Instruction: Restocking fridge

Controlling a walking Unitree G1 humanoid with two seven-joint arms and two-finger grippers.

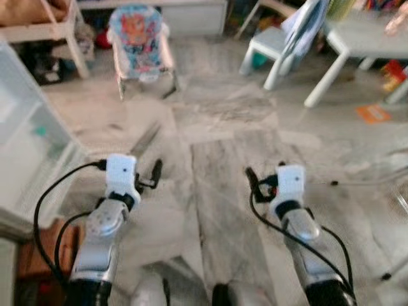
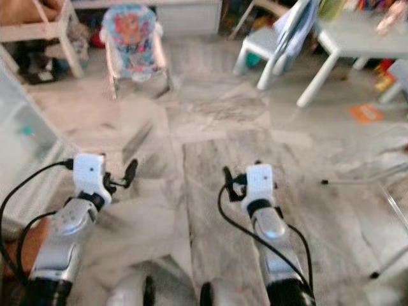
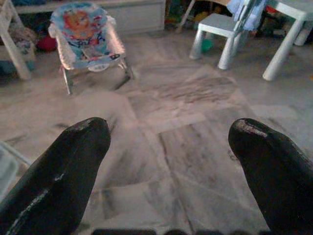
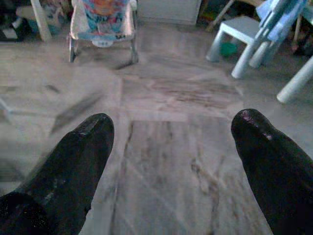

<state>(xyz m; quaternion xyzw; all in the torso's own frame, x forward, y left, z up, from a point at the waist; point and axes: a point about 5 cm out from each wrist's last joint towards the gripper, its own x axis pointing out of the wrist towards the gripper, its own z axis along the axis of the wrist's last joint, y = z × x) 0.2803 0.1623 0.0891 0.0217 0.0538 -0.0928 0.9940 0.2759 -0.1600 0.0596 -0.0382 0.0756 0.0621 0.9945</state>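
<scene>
Both arms are held forward over a grey marble floor [image 1: 217, 166]. My left gripper [image 1: 149, 176] is open, and in the left wrist view its two black fingers [image 3: 68, 166] stand wide apart with nothing between them. My right gripper [image 1: 257, 181] is open too, its fingers [image 4: 73, 156] spread over bare floor. A pale, translucent white box-like thing [image 1: 29, 140] stands close by on my left. It is too blurred to tell what it is. No food or bottles can be made out.
A colourful baby bouncer [image 1: 137, 41] stands ahead on the left. A small white chair [image 1: 274, 44] and a white table [image 1: 360, 38] stand ahead on the right. An orange piece [image 1: 373, 113] lies on the floor, and thin metal legs [image 1: 382, 185] stand at the right edge.
</scene>
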